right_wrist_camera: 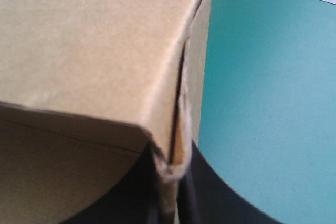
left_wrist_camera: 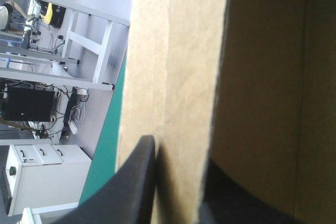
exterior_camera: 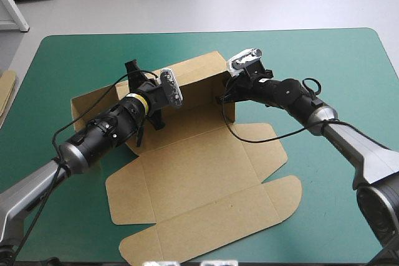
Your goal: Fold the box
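High view: the brown box (exterior_camera: 199, 179) lies on the teal-green cover (exterior_camera: 324, 66), back wall (exterior_camera: 193, 79) raised, lid (exterior_camera: 206, 216) flat. The left gripper (left_wrist_camera: 181, 161) loosely straddles that wall, the right gripper (right_wrist_camera: 170, 179) pinches its tucked corner (right_wrist_camera: 178, 145), both nearly closed. Uneven pulls could crumple or untuck the corner.

No readable text, label or number shows anywhere.

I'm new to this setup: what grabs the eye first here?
A brown box lies half-formed on the teal-green table, far wall raised, lid flaps flat in front. The left end effector loosely straddles that wall near its middle; the right end effector clamps its right corner.
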`<state>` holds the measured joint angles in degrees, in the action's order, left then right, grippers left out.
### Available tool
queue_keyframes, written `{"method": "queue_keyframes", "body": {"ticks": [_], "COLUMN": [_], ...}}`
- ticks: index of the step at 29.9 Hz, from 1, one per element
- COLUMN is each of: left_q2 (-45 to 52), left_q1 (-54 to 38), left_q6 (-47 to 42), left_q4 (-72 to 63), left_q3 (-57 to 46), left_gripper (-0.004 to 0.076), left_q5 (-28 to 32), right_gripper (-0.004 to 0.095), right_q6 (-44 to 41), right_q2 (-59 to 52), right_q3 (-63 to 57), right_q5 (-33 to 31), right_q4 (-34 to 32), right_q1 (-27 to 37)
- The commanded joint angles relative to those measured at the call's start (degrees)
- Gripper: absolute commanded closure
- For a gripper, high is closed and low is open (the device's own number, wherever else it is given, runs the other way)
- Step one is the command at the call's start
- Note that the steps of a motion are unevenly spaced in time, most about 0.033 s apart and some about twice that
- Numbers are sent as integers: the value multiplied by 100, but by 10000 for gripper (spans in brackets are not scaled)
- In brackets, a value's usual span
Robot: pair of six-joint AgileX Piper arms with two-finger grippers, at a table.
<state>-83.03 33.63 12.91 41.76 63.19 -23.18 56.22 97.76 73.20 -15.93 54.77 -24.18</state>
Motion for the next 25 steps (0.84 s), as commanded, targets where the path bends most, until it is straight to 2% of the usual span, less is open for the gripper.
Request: {"method": "queue_keyframes", "body": {"ticks": [1, 3, 5, 19, 25], "left_q2": [130, 159, 197, 960, 1447], "left_q1": [208, 282, 396, 1217, 1770], "left_q6": [-217, -217, -217, -524, -1114], "left_q4": [-476, -486, -547, -455, -455], "left_q3": [7, 7, 7, 7, 17], "left_gripper": [458, 356, 307, 300, 300], "left_q5": [12, -93, -237, -873, -1276], "right_gripper": [909, 909, 909, 909, 909], "right_q6": [13, 0, 0, -145, -192], "right_q2": [-221, -221, -221, -221, -221], "right_q3": [177, 177, 177, 177, 177], "right_q5": [-382, -369, -369, -252, -194], "right_q4": [188, 188, 188, 168, 168], "right_q1": [-75, -75, -75, -75, -75]}}
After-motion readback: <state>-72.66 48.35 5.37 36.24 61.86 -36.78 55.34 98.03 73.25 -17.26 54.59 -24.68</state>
